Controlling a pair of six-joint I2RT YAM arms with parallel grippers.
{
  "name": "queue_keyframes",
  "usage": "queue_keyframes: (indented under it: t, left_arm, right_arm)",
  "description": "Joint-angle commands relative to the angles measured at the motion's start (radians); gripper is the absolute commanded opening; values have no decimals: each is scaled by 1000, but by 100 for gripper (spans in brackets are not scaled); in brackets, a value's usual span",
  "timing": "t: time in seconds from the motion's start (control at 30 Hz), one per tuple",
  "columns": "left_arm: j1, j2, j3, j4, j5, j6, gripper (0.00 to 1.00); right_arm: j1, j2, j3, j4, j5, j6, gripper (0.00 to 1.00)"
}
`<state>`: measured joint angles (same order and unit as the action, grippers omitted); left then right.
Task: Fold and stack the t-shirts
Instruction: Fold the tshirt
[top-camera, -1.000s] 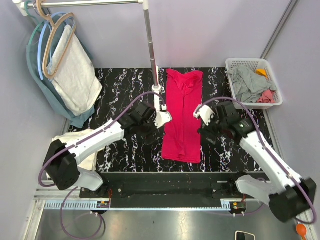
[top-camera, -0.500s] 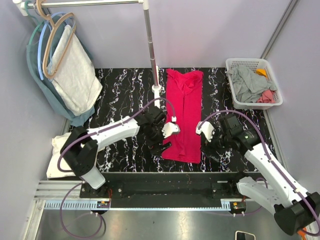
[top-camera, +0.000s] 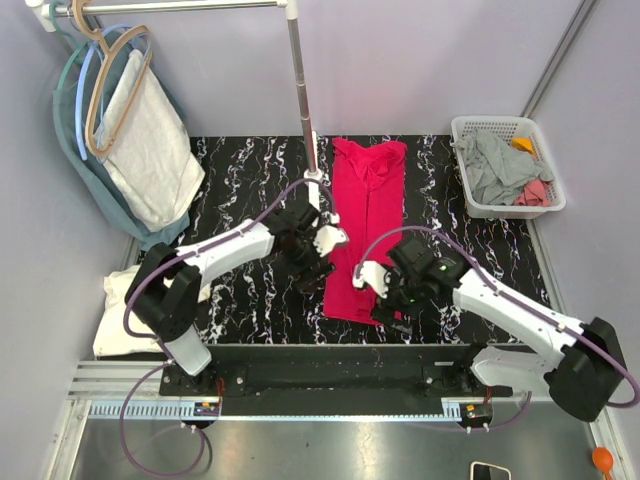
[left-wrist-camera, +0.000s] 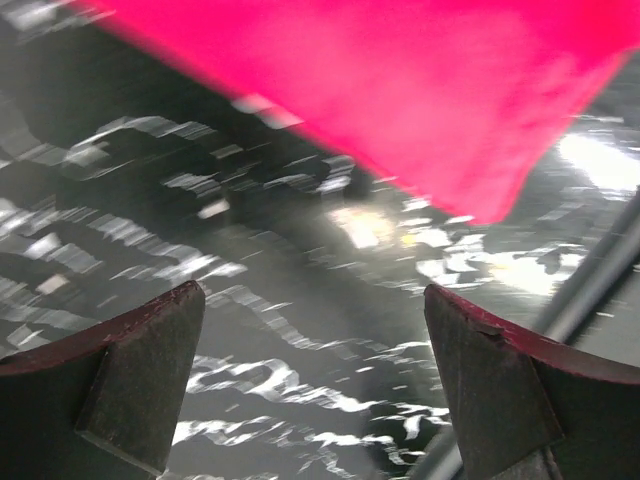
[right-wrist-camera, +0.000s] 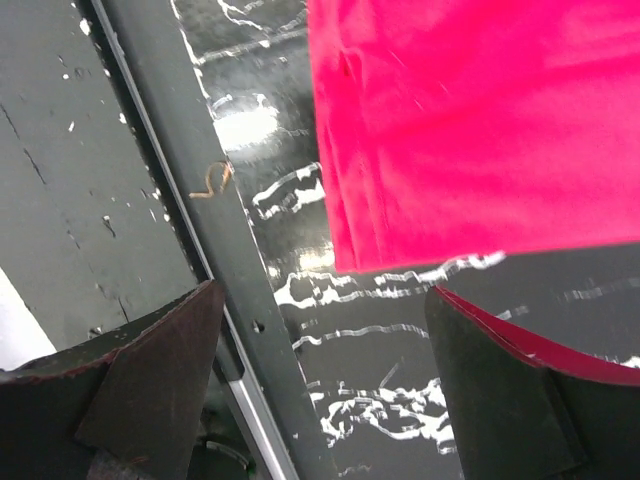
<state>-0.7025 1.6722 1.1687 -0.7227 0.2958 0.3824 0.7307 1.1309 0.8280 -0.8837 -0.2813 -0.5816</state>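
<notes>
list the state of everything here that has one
red t-shirt, folded into a long strip, flat on the table
left gripper, open, empty, beside the shirt's left edge
right gripper, open, empty, at the shirt's near hem
basket, holding crumpled clothes
hanging garments, hung up, unfolded

Shirt (top-camera: 368, 210) mid-bench, far edge to near edge. Pole (top-camera: 303, 100) left of it. Basket (top-camera: 495, 121) at far right corner.

No legible text, labels, brands, numbers or signs in any view. None on shirts, hangers, basket, arms or table; wrist views blurred in places.
</notes>
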Motion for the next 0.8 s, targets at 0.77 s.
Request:
queue_keyframes:
  t: [0.77]
  left_arm:
    - [244,-155,-96,150,-133,47,95]
  right_arm:
    - [237,432,76,365,257,72,91]
